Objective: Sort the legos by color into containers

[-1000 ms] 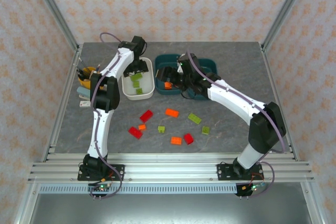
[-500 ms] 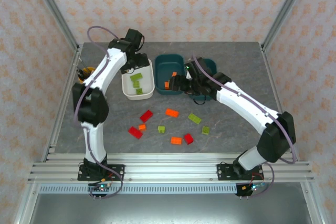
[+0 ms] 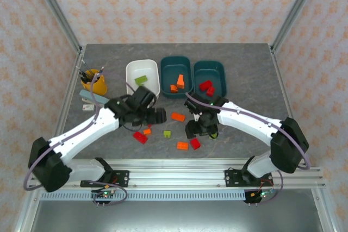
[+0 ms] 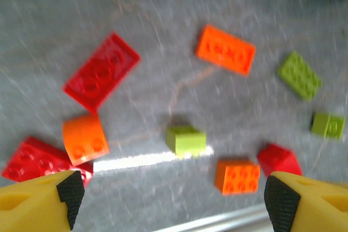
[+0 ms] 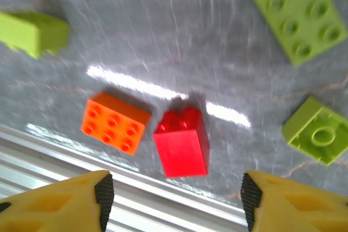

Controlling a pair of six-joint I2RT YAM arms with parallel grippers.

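Note:
Loose legos lie on the grey table near the front: an orange brick (image 3: 178, 116), a red one (image 3: 140, 137), a green one (image 3: 167, 133), an orange one (image 3: 182, 145) and a red one (image 3: 195, 143). My left gripper (image 3: 161, 117) hovers open over them, with the green brick (image 4: 186, 139) ahead of its empty gap (image 4: 173, 202). My right gripper (image 3: 194, 133) is open above the red brick (image 5: 181, 142), which lies just ahead of its gap (image 5: 175, 199). At the back, the white tub (image 3: 132, 74) holds green, the middle teal tub (image 3: 169, 68) orange and the right teal tub (image 3: 217, 71) red.
A yellow-orange cup of pens (image 3: 93, 80) stands at the back left with a pale flat object (image 3: 87, 99) in front of it. The aluminium rail (image 3: 174, 175) runs along the table's near edge, close in front of the front bricks. Frame posts rise at the back corners.
Both arms have swung from the tubs at the back down to the loose bricks at the front. The right jaws have narrowed somewhat; the left stayed wide.

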